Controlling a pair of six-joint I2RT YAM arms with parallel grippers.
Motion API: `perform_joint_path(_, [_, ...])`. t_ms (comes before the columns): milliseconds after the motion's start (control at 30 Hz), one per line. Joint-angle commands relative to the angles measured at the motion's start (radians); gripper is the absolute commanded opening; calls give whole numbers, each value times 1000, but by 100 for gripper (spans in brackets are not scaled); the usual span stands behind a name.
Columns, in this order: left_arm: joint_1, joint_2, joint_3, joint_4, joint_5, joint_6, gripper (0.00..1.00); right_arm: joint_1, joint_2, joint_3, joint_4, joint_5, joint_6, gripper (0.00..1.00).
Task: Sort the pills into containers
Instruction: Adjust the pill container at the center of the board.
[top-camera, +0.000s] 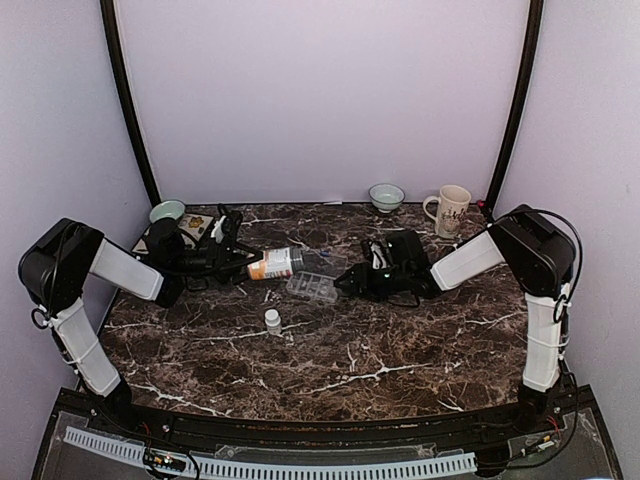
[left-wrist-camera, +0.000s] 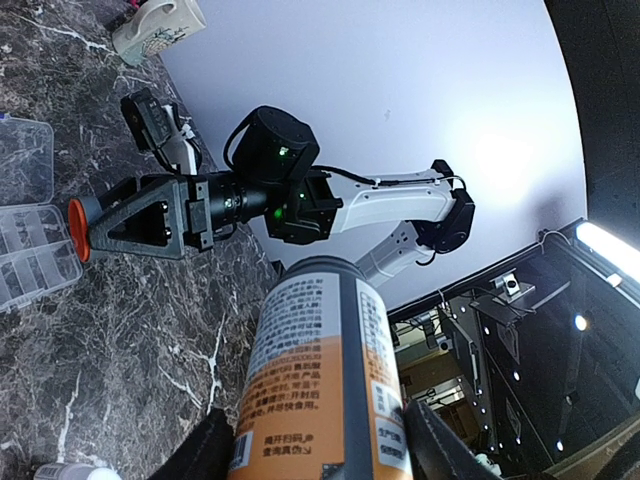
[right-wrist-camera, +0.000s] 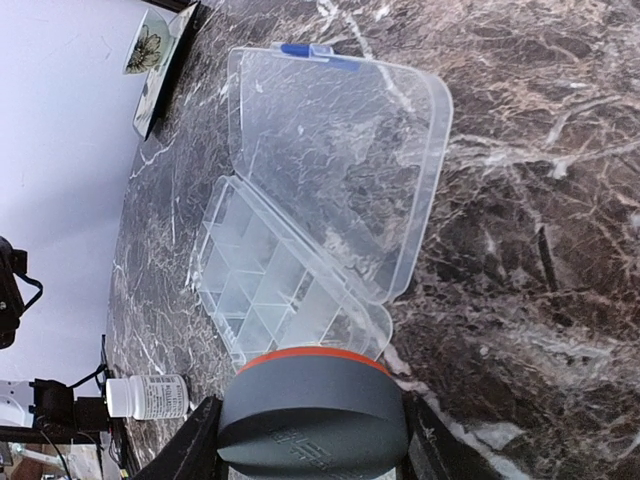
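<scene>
Room-wise, the near half of the marble table (top-camera: 350, 370) is wide open, with only a tiny white bottle (top-camera: 272, 319) standing there. The clutter hugs the back edge by the wall: a mug (top-camera: 450, 210) at the right rear, a bowl (top-camera: 386, 196) beside it and a second bowl (top-camera: 167, 211) in the left rear corner. The organiser box (top-camera: 312, 285) sits mid-table between the two arms, lid flopped flat open and its compartments (right-wrist-camera: 265, 290) facing up. The right gripper (right-wrist-camera: 312, 445) is clamped on a grey cap (right-wrist-camera: 312, 405) with an orange rim, right at the edge of the box; can't tell if it touches. The left gripper (left-wrist-camera: 325, 440) is gripping the amber bottle (left-wrist-camera: 320, 370), tipped sideways just left of the box.
</scene>
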Motion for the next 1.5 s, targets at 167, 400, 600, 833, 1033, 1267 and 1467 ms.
perform_joint_path(167, [37, 16, -59, 93, -13, 18, 5, 46, -37, -3, 68, -15, 32, 29])
perform_joint_path(400, [60, 19, -91, 117, -23, 17, 6, 67, -29, 14, 79, -29, 44, 28])
perform_joint_path(600, [71, 29, -104, 128, -25, 20, 5, 93, -15, 27, 70, -29, 43, 28])
perform_joint_path(833, [78, 36, -119, 146, -24, 14, 5, 106, -8, 4, 67, -26, 33, 29])
perform_joint_path(1033, [82, 35, -127, 150, -25, 14, 5, 114, -21, -26, 53, -15, 14, 28])
perform_joint_path(1267, [87, 32, -126, 137, -28, 20, 5, 114, -41, -70, 43, 1, -8, 28])
perform_joint_path(1467, [93, 28, -121, 98, -28, 43, 5, 114, -80, -109, 40, 18, -23, 29])
